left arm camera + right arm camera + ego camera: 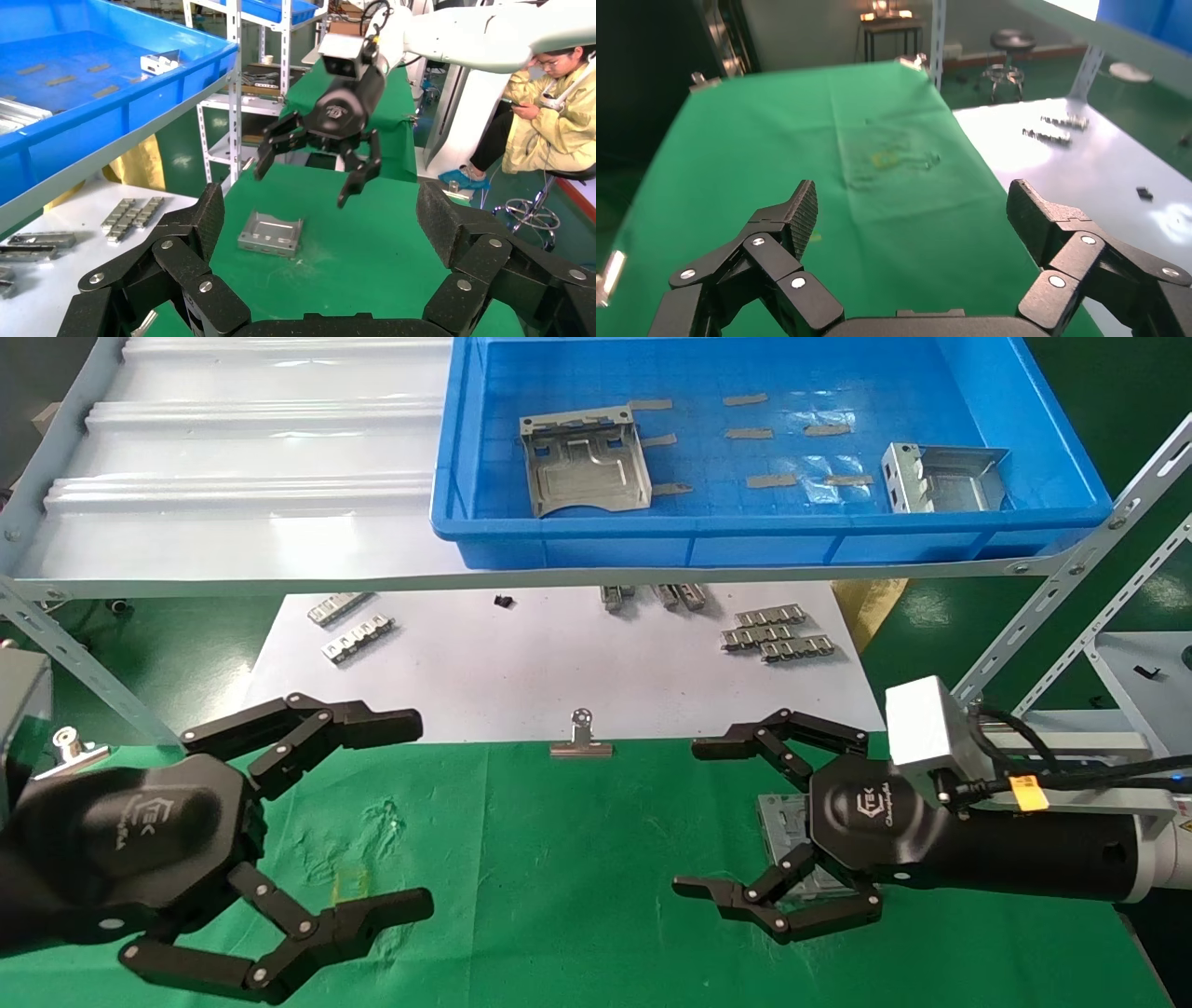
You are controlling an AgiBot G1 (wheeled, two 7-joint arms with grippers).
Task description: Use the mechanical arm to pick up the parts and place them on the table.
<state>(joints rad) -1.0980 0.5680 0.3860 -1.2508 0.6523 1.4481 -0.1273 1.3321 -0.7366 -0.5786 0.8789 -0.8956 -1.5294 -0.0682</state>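
Observation:
One silver-grey part (778,814) lies flat on the green table (559,859), partly hidden under my right hand. In the left wrist view the part (270,234) rests free on the cloth. My right gripper (694,817) hovers just above it, open and empty, apart from it (306,182). Its own view shows the open gripper (912,210) over bare cloth, without the part. Two more parts, a flat one (585,458) and a folded one (941,477), lie in the blue bin. My left gripper (414,812) is open and empty over the table's left side (323,217).
The blue bin (1062,458) stands on the pale grey shelf (233,477) above the table's far edge. A white sheet (559,663) holds ribbed strips (773,633). A binder clip (581,738) sits at the cloth's edge. A seated person (555,105) is beyond the table.

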